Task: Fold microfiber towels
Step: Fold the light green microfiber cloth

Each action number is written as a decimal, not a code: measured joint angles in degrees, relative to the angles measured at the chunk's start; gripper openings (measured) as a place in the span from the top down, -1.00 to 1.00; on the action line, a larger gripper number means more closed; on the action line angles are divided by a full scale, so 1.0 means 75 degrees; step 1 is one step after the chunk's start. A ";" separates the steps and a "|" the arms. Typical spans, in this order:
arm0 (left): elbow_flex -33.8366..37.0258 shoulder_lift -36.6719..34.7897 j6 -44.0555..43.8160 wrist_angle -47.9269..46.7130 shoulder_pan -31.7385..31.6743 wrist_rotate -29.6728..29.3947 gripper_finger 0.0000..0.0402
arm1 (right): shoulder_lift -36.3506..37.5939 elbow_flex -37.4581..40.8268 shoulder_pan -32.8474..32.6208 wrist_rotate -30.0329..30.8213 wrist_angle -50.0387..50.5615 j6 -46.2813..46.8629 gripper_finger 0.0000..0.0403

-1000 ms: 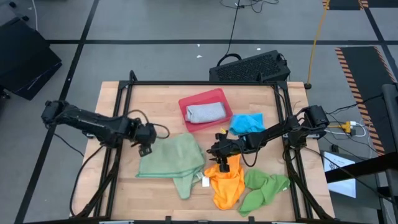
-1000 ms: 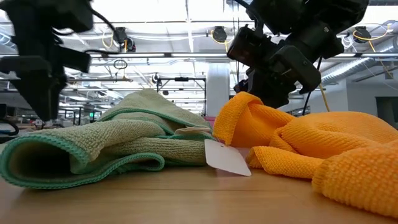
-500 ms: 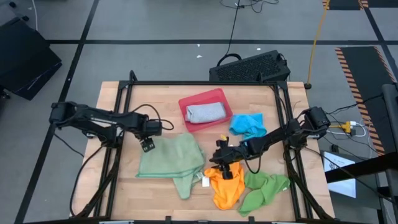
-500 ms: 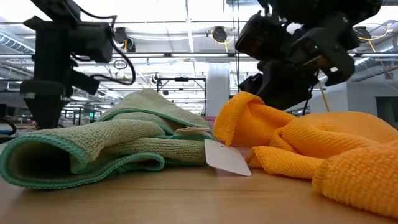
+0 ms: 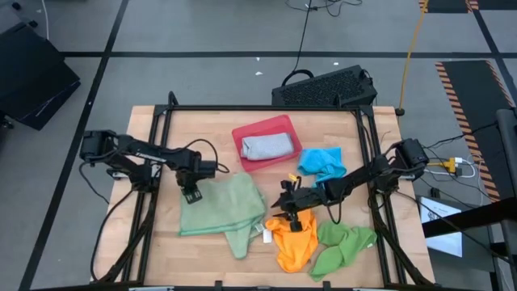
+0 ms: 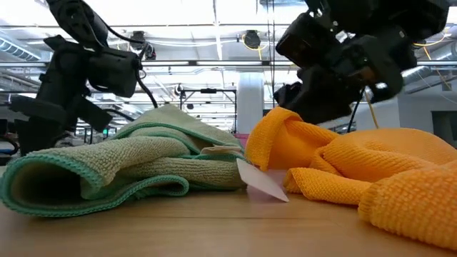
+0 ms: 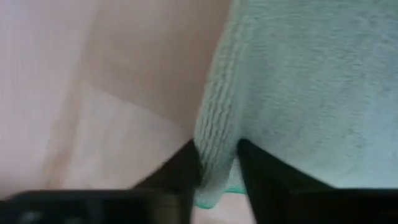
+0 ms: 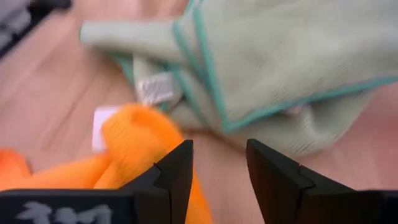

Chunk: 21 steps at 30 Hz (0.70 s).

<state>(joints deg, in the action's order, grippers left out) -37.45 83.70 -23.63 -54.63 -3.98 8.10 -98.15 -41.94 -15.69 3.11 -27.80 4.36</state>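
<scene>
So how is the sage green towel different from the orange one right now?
The sage green microfiber towel lies mostly spread flat, one corner trailing; the orange microfiber towel is bunched in a heap. The green one looks larger as it lies. The left claw pinches the green towel's edge, while the right claw hangs open above the orange one. Both are soft cloths on the wooden table and show a white tag.

Sage green towel [image 7: 298, 87] cut off by left wrist frame edges.
</scene>
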 joint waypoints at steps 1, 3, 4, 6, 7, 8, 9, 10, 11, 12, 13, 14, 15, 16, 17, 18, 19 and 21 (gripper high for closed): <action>-0.0037 -0.0048 -0.0086 -0.0128 0.0093 0.0016 0.63 | 0.0000 0.0080 0.0035 0.0006 -0.0312 0.0064 0.29; -0.0236 -0.0148 -0.0312 -0.0383 0.0290 0.0056 0.88 | 0.0000 0.0136 0.0105 0.0015 -0.0858 0.0187 0.29; -0.0328 -0.0208 -0.0457 -0.0499 0.0400 0.0055 0.93 | 0.0000 0.0137 0.0128 0.0046 -0.1068 0.0287 0.29; -0.0521 -0.0347 -0.0742 -0.0654 0.0648 0.0044 0.93 | 0.0000 0.0144 0.0137 0.0313 -0.1434 0.0439 0.29; -0.0639 -0.0418 -0.0818 -0.0711 0.0772 0.0041 0.91 | 0.0000 0.0143 0.0110 0.0474 -0.1597 0.0489 0.29; -0.0749 -0.0477 -0.0903 -0.0785 0.0919 -0.0018 0.90 | 0.0000 0.0117 0.0062 0.0647 -0.1690 0.0536 0.29; -0.0845 -0.0533 -0.1001 -0.0842 0.1061 -0.0074 0.91 | 0.0000 0.0042 -0.0002 0.0812 -0.1711 0.0577 0.29; -0.0947 -0.0603 -0.1093 -0.0863 0.1203 -0.0144 0.92 | 0.0000 -0.0046 -0.0082 0.0976 -0.1735 0.0608 0.29; -0.1061 -0.0657 -0.1157 -0.0869 0.1334 -0.0209 0.94 | 0.0000 -0.0132 -0.0179 0.1129 -0.1736 0.0643 0.29; -0.1163 -0.0702 -0.1235 -0.0859 0.1470 -0.0279 0.96 | 0.0000 -0.0228 -0.0282 0.1258 -0.1715 0.0644 0.29; -0.1240 -0.0757 -0.1334 -0.0869 0.1607 -0.0380 0.97 | -0.0034 -0.0337 -0.0390 0.1411 -0.1705 0.0628 0.29; -0.1315 -0.0805 -0.1473 -0.0895 0.1752 -0.0488 0.97 | -0.0081 -0.0458 -0.0493 0.1600 -0.1716 0.0598 0.29; -0.1412 -0.0827 -0.1610 -0.0931 0.1896 -0.0550 0.96 | -0.0116 -0.0560 -0.0605 0.1813 -0.1700 0.0534 0.29; -0.1502 -0.0830 -0.1704 -0.0956 0.2050 -0.0592 0.95 | -0.0167 -0.0663 -0.0693 0.2012 -0.1693 0.0517 0.29; -0.1605 -0.0821 -0.1758 -0.0973 0.2218 -0.0681 0.94 | -0.0230 -0.0779 -0.0756 0.2174 -0.1700 0.0512 0.29; -0.1706 -0.0812 -0.1840 -0.1003 0.2397 -0.0786 0.93 | -0.0287 -0.0891 -0.0804 0.2295 -0.1701 0.0501 0.29; -0.1817 -0.0812 -0.1936 -0.1062 0.2577 -0.0898 0.93 | -0.0331 -0.0974 -0.0832 0.2388 -0.1692 0.0504 0.28; -0.1994 -0.0822 -0.2101 -0.1132 0.2883 -0.1058 0.96 | -0.0407 -0.1174 -0.0782 0.2451 -0.1670 0.0635 0.26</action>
<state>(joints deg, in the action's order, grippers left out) -52.40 77.53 -39.39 -63.12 17.64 0.16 -101.20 -50.75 -21.56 21.50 -40.32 9.12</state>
